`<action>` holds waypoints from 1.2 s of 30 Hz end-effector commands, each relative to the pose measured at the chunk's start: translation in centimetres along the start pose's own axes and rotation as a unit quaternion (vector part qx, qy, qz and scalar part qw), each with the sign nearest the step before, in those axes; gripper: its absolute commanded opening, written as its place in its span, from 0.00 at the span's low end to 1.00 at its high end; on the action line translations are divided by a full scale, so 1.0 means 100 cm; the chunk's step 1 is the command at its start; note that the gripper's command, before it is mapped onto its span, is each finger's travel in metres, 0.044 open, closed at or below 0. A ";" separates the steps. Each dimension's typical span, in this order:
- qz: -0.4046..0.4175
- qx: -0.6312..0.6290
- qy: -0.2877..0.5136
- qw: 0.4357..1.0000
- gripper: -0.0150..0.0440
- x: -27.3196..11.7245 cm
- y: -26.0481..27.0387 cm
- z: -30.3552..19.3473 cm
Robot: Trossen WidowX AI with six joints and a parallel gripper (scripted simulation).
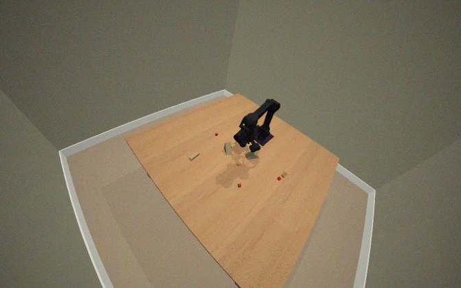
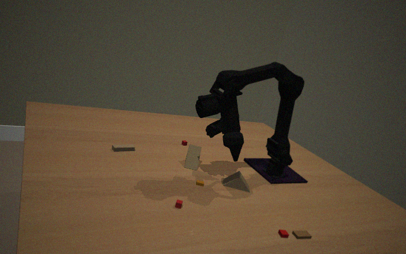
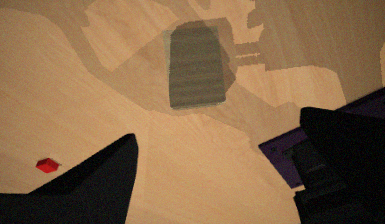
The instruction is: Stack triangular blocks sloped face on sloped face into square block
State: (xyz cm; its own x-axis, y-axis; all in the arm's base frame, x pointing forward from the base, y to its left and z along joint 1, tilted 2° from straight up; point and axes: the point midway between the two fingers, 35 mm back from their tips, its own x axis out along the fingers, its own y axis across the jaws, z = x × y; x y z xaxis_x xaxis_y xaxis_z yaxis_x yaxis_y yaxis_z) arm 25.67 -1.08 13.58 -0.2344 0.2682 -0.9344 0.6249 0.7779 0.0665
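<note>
A grey triangular block (image 1: 251,155) (image 2: 236,181) (image 3: 197,67) lies flat on the wooden table (image 1: 260,222) (image 2: 87,205), sloped face up, in the arm's shadow. A paler triangular block (image 1: 227,147) (image 2: 193,156) stands tilted on end a short way to its left. My gripper (image 1: 255,147) (image 2: 236,156) (image 3: 219,128) points down and hovers above the grey block, well clear of it. It is open and empty. In the wrist view the grey block shows between and beyond my two dark fingers.
The arm's purple base plate (image 2: 292,178) (image 3: 278,155) lies just right of the grey block. A yellow cube (image 2: 199,182) sits between the blocks. Red cubes (image 2: 184,142) (image 2: 178,203) (image 2: 282,233) (image 3: 47,165), a tan tile (image 2: 301,234) and a flat grey slab (image 2: 123,147) are scattered about.
</note>
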 end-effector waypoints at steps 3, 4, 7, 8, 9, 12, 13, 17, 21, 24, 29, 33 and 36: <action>-0.005 0.020 0.005 1.000 1.00 0.000 -0.004 0.001; -0.005 0.020 0.005 1.000 1.00 0.001 -0.003 0.001; -0.004 0.020 0.005 1.000 1.00 0.016 0.000 0.004; -0.004 0.020 0.005 1.000 1.00 0.022 0.001 0.005; -0.004 0.020 0.005 1.000 1.00 0.029 0.002 0.005; -0.004 0.020 0.006 1.000 1.00 0.049 0.005 0.006; -0.004 0.020 0.006 1.000 1.00 0.056 0.006 0.006; -0.004 0.020 0.007 1.000 1.00 0.083 0.008 0.005; -0.004 0.020 0.007 1.000 1.00 0.099 0.008 0.004; -0.004 0.020 0.007 1.000 1.00 0.099 0.008 0.003; -0.004 0.020 0.007 1.000 1.00 0.099 0.006 0.002; -0.004 0.020 0.007 1.000 1.00 0.099 0.006 0.002; -0.004 0.020 0.007 1.000 1.00 0.099 0.006 0.002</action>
State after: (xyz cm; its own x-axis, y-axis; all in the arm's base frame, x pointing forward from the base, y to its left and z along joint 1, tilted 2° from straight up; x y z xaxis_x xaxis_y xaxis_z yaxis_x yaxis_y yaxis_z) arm 24.02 1.84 4.35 -0.2478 0.2659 -0.9316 0.6475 0.7607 0.0449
